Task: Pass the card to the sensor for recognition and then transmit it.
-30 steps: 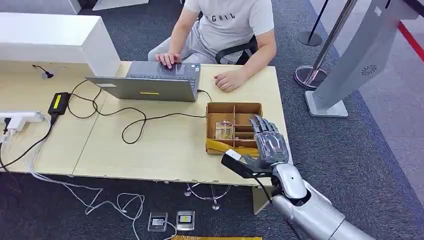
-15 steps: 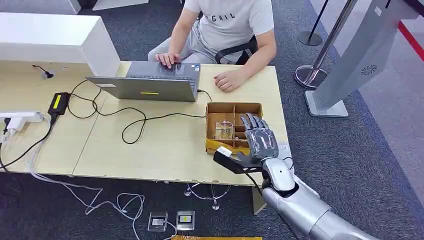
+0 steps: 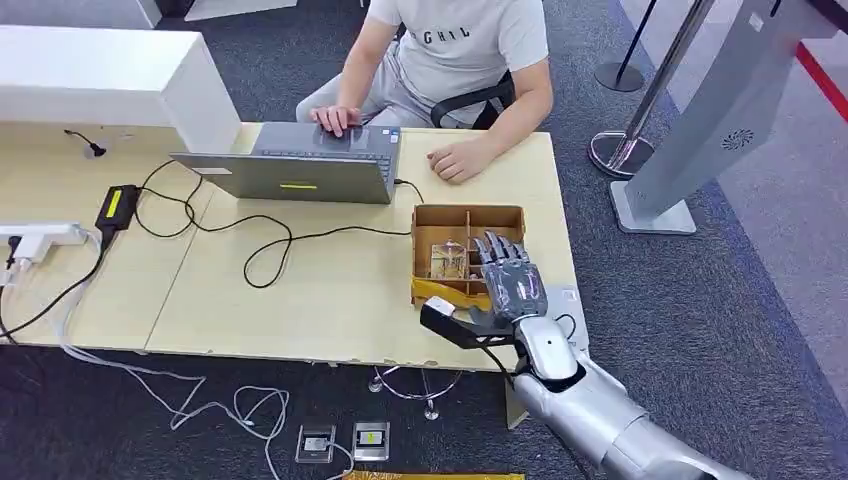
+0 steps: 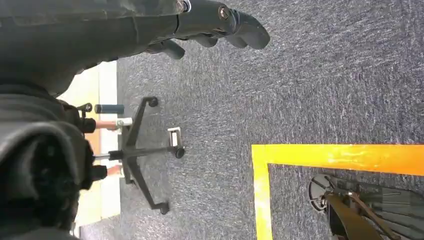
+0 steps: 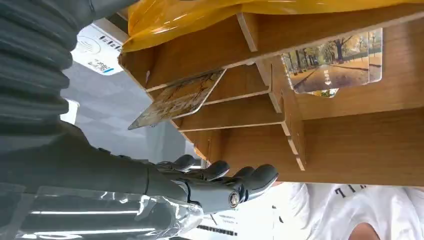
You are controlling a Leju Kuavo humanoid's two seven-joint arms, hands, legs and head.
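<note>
A brown cardboard box [image 3: 468, 210] with dividers stands near the table's right edge. Picture cards [image 3: 447, 260] lie in one of its compartments, and they show a park scene [image 5: 335, 62] in the right wrist view. Another card [image 5: 175, 100] leans tilted in a narrow slot. My right hand [image 3: 512, 285] hovers over the box's right-hand slots with fingers [image 5: 220, 175] stretched out, holding nothing. A white card sensor [image 5: 97, 47] lies flat on the table beside the box, just right of my hand [image 3: 569, 298]. My left hand [image 4: 200, 22] hangs over the carpet, holding nothing.
A person [image 3: 450, 60] sits at the far side with one hand on a grey laptop [image 3: 300, 170] and the other resting on the table. Black cables [image 3: 250, 240] and a power brick [image 3: 116, 207] lie at the left. Yellow plastic [image 3: 440, 292] covers the box's near edge.
My right hand has moved left and slightly forward, from beside the box's right edge to over its right-hand slots. The person and the table items have not moved.
</note>
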